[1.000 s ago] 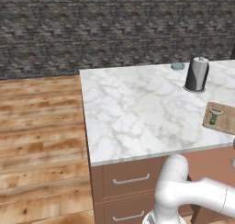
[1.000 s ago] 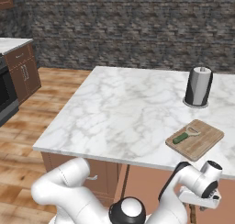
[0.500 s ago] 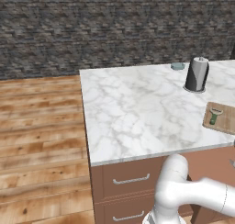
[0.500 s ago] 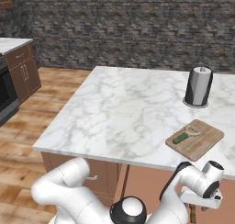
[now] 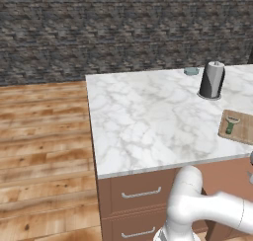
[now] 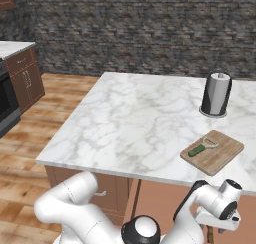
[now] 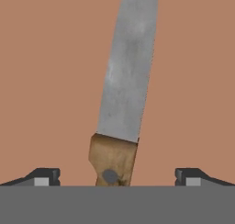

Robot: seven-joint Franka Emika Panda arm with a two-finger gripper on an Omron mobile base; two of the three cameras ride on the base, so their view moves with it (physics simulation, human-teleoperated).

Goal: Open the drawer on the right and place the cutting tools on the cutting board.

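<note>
The hand stands spread wide and grasps nothing. In the hand view its two dark fingertips flank a knife with a grey steel blade and a tan wooden riveted handle. The knife lies flat on the plain brown inside of the reddish-brown wooden drawer, apart from both fingertips.

The peeler with a dark green handle and silver Y-shaped head rests on the flat rectangular tan wooden cutting board, which sits on the white marble worktop near its front edge. A tall grey cylinder stands upright behind the board.

Compared with the frames from one second ago, the peeler, board and cylinder hold the same positions. The white arm is nearly unchanged, and the hand remains spread.
</note>
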